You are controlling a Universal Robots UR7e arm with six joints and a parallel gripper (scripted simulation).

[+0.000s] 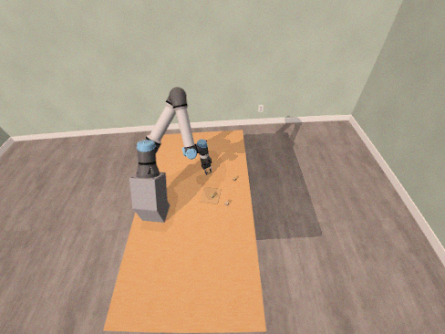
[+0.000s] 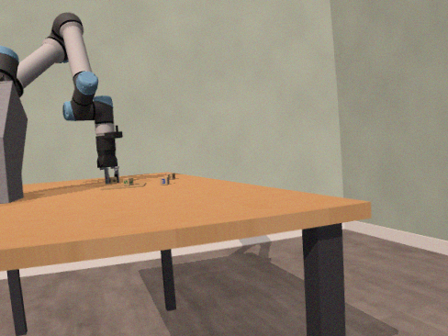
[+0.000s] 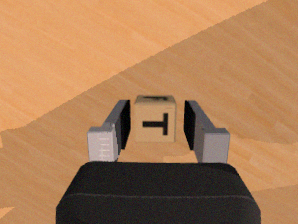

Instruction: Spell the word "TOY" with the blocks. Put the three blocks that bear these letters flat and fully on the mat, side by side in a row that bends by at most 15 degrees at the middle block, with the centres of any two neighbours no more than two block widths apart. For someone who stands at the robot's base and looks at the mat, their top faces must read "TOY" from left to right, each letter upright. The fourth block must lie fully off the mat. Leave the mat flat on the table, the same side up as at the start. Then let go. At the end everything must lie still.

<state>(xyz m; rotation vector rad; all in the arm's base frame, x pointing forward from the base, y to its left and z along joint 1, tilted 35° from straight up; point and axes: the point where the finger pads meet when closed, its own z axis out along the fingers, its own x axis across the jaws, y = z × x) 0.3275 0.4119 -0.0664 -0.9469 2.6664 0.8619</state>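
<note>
— Where is the gripper (image 3: 158, 137) at this moment?

— It is low over the orange table (image 2: 239, 207), pointing straight down. In the wrist view the two grey fingers stand on both sides of the T block (image 3: 154, 120). There is a thin dark gap on each side of the block, so the fingers are apart and not pressing on it. Nothing is clamped.

— And the T block, is it on the mat?

— No. It sits on the bare wood, near the mat (image 1: 212, 194) but on the side toward the far wall. The letter T is on its top face, and in the wrist view it lies on its side.

— What is on the mat, then?

— The mat is a thin pale square that lies flat on the table. One small block (image 1: 213, 194) rests inside its border. I cannot read its letter from the top view; it is too small.

— And the other blocks?

— Two more lie off the mat. One block (image 1: 228, 202) is just beside the mat's corner, and another block (image 1: 235, 178) is a little farther, toward the table's edge. In the exterior view they show as tiny cubes with coloured marks, but the letters are not readable.

— The arm itself?

— It is bent high at the elbow and reaches down from the grey pedestal (image 1: 147, 201) that stands on the table.
</note>
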